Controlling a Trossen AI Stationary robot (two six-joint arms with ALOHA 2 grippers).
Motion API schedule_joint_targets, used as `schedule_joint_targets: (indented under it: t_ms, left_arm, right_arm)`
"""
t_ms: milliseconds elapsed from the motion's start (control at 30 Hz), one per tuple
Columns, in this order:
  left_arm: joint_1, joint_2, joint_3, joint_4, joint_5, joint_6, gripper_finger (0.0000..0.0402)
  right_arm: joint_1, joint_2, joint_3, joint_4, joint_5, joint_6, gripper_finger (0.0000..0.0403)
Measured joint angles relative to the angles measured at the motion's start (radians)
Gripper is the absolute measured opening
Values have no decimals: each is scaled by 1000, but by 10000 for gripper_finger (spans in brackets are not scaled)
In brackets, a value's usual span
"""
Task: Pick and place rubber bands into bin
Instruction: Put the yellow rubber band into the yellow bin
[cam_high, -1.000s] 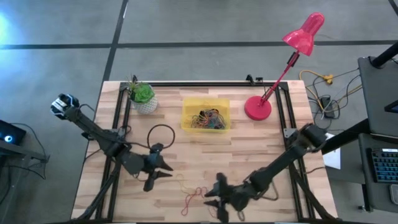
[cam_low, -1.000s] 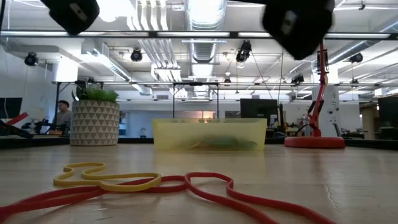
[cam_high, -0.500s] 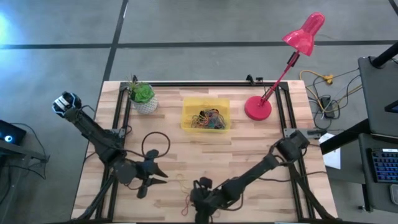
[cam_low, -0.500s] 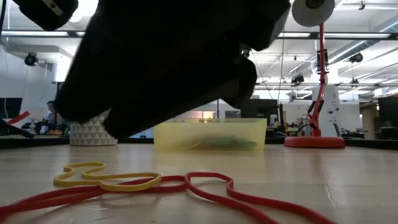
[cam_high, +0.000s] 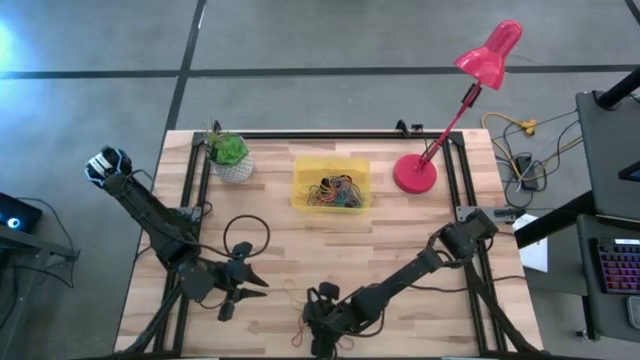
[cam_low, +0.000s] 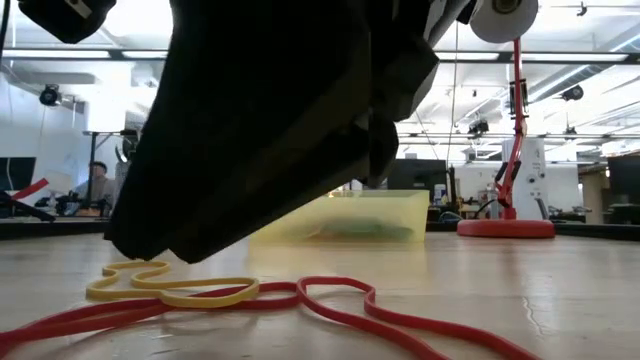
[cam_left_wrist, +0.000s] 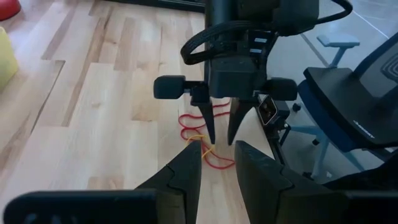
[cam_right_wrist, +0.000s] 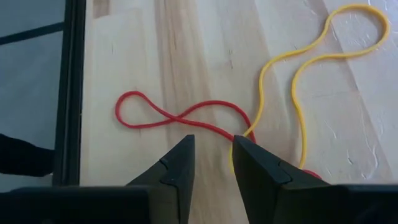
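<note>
Two loose rubber bands lie flat on the wood near the table's near edge: a red one (cam_right_wrist: 174, 115) and a yellow one (cam_right_wrist: 311, 56) that crosses it. Both also show in the low view, red (cam_low: 330, 305) and yellow (cam_low: 170, 290). My right gripper (cam_left_wrist: 221, 134) points down, open, just above where they cross, touching neither as far as shows. My left gripper (cam_high: 247, 281) is open and empty, to the left of the bands. The yellow bin (cam_high: 331, 183) at the table's far middle holds several bands.
A white plant pot (cam_high: 232, 160) stands left of the bin and a red lamp's base (cam_high: 414, 173) right of it. A thin black cable loop (cam_high: 245, 236) hangs at my left arm. Black frame rails (cam_high: 190, 200) run along the table's left and right sides.
My right gripper has gone toward the table's left edge and come down over the red and yellow bands, filling the low view. My left gripper has drifted a little toward the near edge. The bands have stayed where they lay.
</note>
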Motion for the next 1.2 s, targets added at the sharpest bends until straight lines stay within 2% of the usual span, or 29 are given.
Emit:
schedule_joint_targets:
  t_ms: [233, 800, 1200]
  left_arm:
    - [-1, 0, -6, 0, 0, 3, 82]
    - [-4, 0, -16, 0, 0, 2, 82]
    - [-3, 0, -23, 1, 0, 0, 82]
  right_arm:
    - [-15, 0, -7, -45, -1, -6, 88]
    - [-19, 0, -15, -41, -25, -82, 90]
    - [-20, 23, -13, -36, -53, -132, 77]
